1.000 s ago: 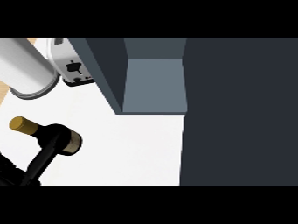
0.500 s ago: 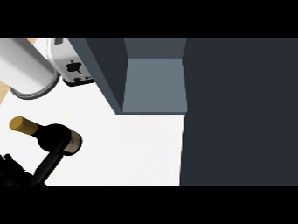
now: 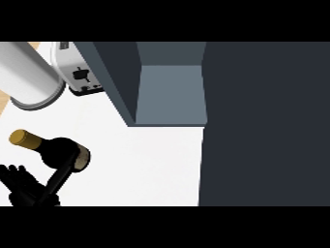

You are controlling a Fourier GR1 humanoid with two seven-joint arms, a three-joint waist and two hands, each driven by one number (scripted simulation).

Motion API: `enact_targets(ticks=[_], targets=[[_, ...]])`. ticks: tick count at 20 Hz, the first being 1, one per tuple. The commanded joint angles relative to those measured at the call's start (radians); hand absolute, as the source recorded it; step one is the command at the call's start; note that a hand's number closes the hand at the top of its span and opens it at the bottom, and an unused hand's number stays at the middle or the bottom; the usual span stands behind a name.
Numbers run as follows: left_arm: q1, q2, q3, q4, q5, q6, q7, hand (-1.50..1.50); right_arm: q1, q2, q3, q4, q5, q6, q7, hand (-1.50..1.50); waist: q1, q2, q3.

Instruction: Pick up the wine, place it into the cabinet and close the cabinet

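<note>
The cabinet [image 3: 169, 94] sat open, nothing visible inside. The left hand [image 3: 23, 186] looked open beside the wine [image 3: 56, 154], one finger lying across it.

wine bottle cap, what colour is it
Gold, on the wine bottle cap, in the head view.

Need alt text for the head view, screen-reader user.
A dark wine bottle with a gold cap stands on the white counter at lower left, with a black hand beside it at the lower edge, one finger lying across the bottle. Above is an open grey cabinet, with a toaster at upper left.
</note>
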Motion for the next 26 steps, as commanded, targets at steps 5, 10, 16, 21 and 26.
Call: enact_targets(ticks=[5,10,16,21,26], targets=[[-0.021,-0.004,-0.033,0.161,0.139,-0.083,-0.170,-1.50,-0.027,-0.023,-0.036,-0.025,-0.019,-0.013,0.064,-1.50,0.001,0.000,0.000],[-0.172,0.001,0.122,0.393,0.137,-0.207,-0.230,-1.50,0.007,0.024,0.040,-0.062,0.045,-0.014,0.034,-1.50,-0.002,0.001,0.000],[-0.105,-0.004,0.044,0.418,0.258,-0.321,-0.347,-1.50,-0.053,-0.018,-0.039,0.012,-0.005,0.003,0.036,-1.50,0.001,0.000,0.000],[-0.182,-0.003,0.141,0.553,0.244,-0.440,-0.386,-1.50,-0.009,-0.012,-0.061,-0.043,-0.035,0.011,0.030,-1.50,-0.003,0.001,0.000],[-0.194,-0.003,0.119,0.481,0.229,-0.378,-0.341,-1.50,-0.010,-0.027,-0.091,-0.083,-0.081,-0.009,0.092,-1.50,-0.001,-0.001,0.000]])
